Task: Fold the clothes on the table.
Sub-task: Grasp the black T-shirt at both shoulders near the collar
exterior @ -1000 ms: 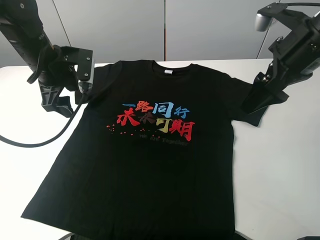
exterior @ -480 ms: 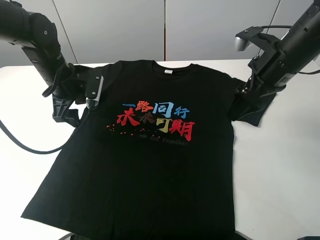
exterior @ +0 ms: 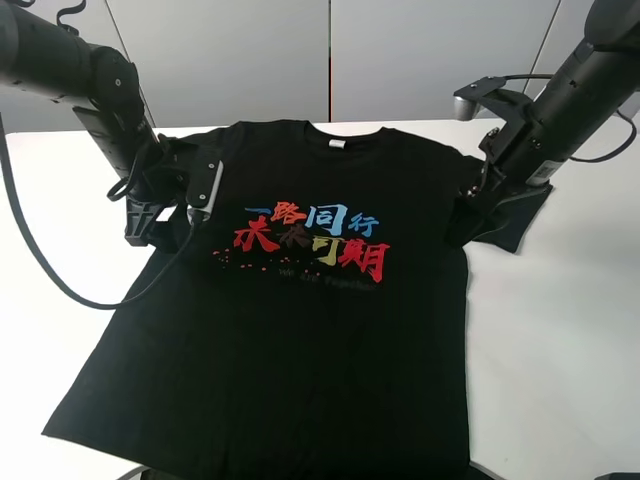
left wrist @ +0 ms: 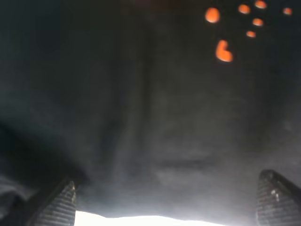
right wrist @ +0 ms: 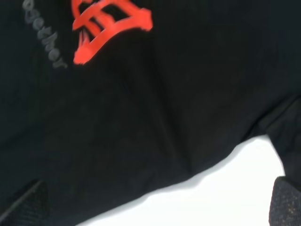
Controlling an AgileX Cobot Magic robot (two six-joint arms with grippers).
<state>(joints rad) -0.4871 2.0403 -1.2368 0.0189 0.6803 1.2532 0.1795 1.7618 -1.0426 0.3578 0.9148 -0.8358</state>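
We seem to be starting the side folds: left hand [exterior: 152,218] and right hand [exterior: 466,218], both spread wide, sit over the T-shirt's [exterior: 300,340] edges. Next we should pinch cloth and carry it inward.

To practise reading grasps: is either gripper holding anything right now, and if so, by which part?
Nothing is held. The left gripper and the right gripper both stand open over the T-shirt near its sleeves, with no fabric pinched.

Two arms, both slanted inward and downward. The left gripper [exterior: 160,218] pointed down, jaws spread wide apart. The right gripper [exterior: 466,220] pointed down likewise, jaws equally wide.
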